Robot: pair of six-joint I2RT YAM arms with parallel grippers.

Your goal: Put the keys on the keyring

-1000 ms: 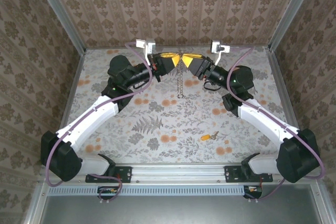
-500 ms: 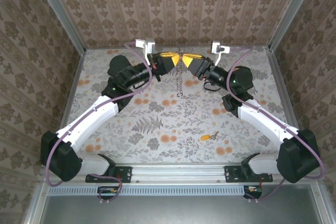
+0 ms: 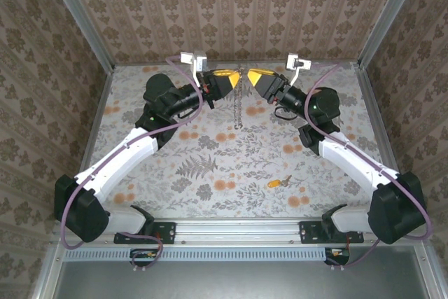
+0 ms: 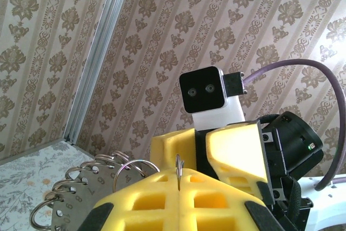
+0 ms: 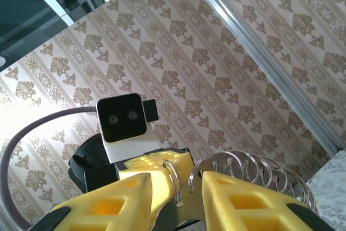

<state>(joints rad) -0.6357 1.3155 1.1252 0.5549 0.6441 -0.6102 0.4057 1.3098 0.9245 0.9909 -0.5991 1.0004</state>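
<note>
The keyring is a thin silvery ring (image 4: 178, 162) pinched edge-on between the yellow foam fingers of my left gripper (image 4: 178, 181), which is shut on it. A grey numbered plate carrying several more rings (image 4: 75, 201) hangs from it. In the top view the left gripper (image 3: 234, 77) is raised near the back wall, and a chain (image 3: 239, 106) dangles from it. My right gripper (image 3: 250, 74) faces it a short way to the right, apart from it. Through the open jaws of the right gripper (image 5: 175, 183) I see the held ring (image 5: 178, 186). The orange-headed key (image 3: 278, 183) lies on the floral table.
Patterned walls and metal corner posts (image 3: 80, 19) close in the table on three sides. Both arms reach over the back of the table. The ring plate (image 5: 259, 163) hangs between the two grippers. Purple cables (image 3: 183, 68) loop off both wrists.
The right gripper has drawn back to the right, so its fingertips no longer meet the left gripper's. The left gripper, ring and chain stay in place.
</note>
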